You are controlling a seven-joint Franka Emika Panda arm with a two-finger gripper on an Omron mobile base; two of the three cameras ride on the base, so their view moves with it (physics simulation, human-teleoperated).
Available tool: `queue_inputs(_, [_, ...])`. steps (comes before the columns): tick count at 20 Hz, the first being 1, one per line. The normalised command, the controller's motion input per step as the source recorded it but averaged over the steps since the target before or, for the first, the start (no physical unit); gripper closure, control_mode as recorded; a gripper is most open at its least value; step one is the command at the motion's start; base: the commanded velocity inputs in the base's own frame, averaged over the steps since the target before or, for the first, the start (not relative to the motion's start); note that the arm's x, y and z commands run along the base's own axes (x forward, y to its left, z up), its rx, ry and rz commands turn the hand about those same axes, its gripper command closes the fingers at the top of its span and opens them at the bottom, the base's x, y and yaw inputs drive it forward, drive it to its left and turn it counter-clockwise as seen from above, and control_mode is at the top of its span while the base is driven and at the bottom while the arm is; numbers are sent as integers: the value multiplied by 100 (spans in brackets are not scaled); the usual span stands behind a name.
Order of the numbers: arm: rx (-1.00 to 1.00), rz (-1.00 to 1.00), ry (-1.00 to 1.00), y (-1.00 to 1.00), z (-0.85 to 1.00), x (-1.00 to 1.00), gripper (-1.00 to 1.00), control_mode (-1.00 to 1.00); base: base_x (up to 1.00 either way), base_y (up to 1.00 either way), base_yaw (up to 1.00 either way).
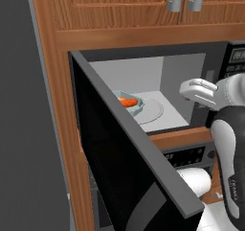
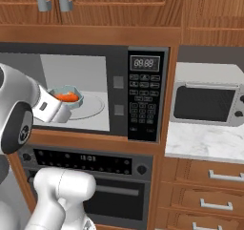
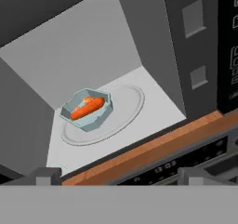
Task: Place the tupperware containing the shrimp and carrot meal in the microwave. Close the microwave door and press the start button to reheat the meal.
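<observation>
**Tupperware on the turntable, door open, jaws released**

Nearest the left base camera, the microwave door [image 1: 119, 163] stands swung wide open, its black panel running from the cavity's left edge toward the viewer and hiding the lower left of the cabinet front. Just past its top edge sits the microwave [image 1: 158, 81], its light grey cavity open to view. On the round glass turntable [image 1: 153, 111], toward its left side, rests the tupperware [image 1: 130, 105], upright and flat, with the shrimp and carrot meal [image 1: 127, 101] as an orange heap inside it.

From the hand camera the tray [image 3: 87, 109] lies on the left part of the turntable [image 3: 125, 108], and the orange pieces [image 3: 87, 108] stay within its rim. Two dark fingertips [image 3: 44, 175] rise far apart at the bottom of that view, outside the cavity mouth and well clear of the tray; the jaws are released and grasp nothing.

Right of the cavity runs the keypad column [image 2: 143, 102] with a small display [image 2: 145, 62] at its top. Below the microwave is a black oven [image 2: 90, 176] with a horizontal handle. Further right, a small white-silver countertop appliance [image 2: 206, 100] stands on a marble worktop [image 2: 205, 143], above wooden drawers [image 2: 209, 191].
</observation>
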Motion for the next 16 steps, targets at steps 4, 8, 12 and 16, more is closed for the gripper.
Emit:
queue_inputs(4, [-5,1,3,1,-15,-9,-100,-100,0,0,0])
queue_inputs(8, [-8,0,4,0,-18,0,-100,-100,0,0,0])
queue_inputs(12, [0,0,0,0,0,0,-100,-100,0,0,0])
queue_inputs(16, [0,0,1,-2,0,-11,-100,100,-19,-8,0])
